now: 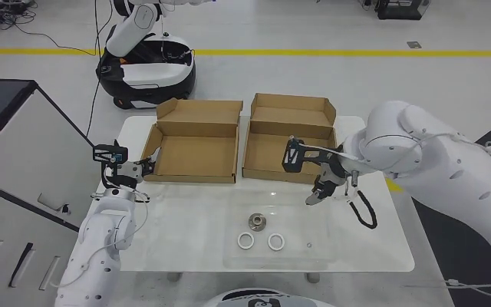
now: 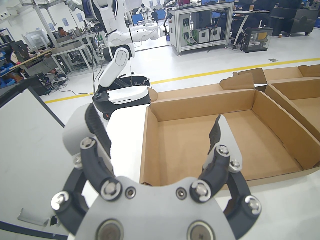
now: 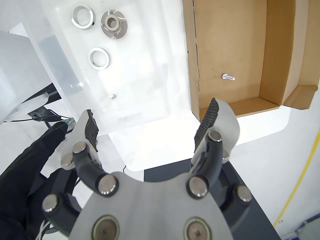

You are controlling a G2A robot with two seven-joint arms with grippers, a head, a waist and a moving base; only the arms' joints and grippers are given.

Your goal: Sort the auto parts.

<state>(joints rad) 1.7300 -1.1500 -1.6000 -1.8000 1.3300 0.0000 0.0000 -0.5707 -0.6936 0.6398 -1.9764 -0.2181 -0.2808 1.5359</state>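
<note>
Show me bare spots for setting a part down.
The left box is bare inside. The right box shows one bolt. The table strip between boxes and tray is free. Crowded: tray's middle, with flange and two rings.

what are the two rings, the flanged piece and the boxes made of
The two rings look like bare metal, perhaps aluminium: they are pale silver with a bright machined sheen. The flanged piece also looks like metal, greyer and glossier, possibly steel. The boxes are plain brown cardboard, matte, with folded flaps and creased walls.
</note>
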